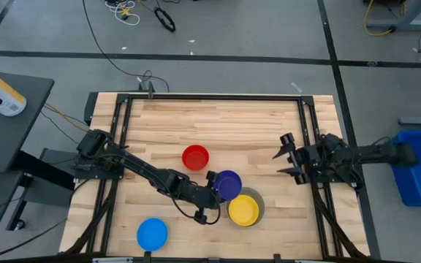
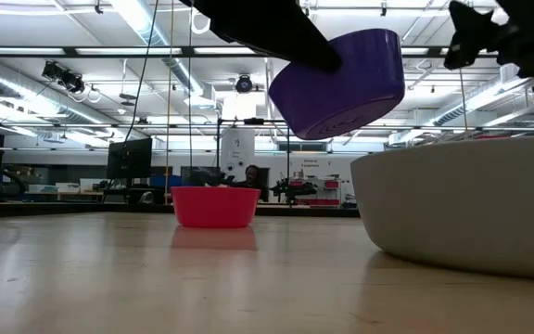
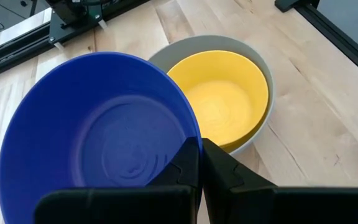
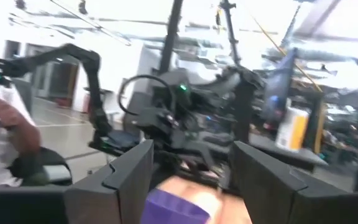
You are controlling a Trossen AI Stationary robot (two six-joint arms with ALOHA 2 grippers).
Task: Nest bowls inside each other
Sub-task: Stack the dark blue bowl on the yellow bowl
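At the near left of the table (image 1: pixel 269 124) sits the bright blue bowl (image 1: pixel 152 234), alone and upright, well apart from the rest. Farther right and toward the middle stands the red bowl (image 1: pixel 195 157), also upright with its rim free all round.

Next comes the left gripper (image 1: pixel 212 185), clenched on the rim of the purple bowl (image 1: pixel 229 184), which it holds lifted and tilted off the wood, as the low view shows. The fingers (image 3: pixel 194 163) pinch the wall edge-on, one inside and one outside.

Just right of and nearer than that bowl, the yellow bowl (image 1: pixel 243 210) lies nested in the grey bowl (image 1: pixel 259 202), whose rim shows around it.

At the far right edge the right gripper (image 1: pixel 285 155) waits with its jaws spread and nothing between them.

These bowls look like thin, stiff plastic: light, smooth, probably a little slippery. A pinch across the rim should carry one easily, though it will likely tilt from a one-sided hold. Fragility seems no worry; a dropped bowl would likely bounce or skid.
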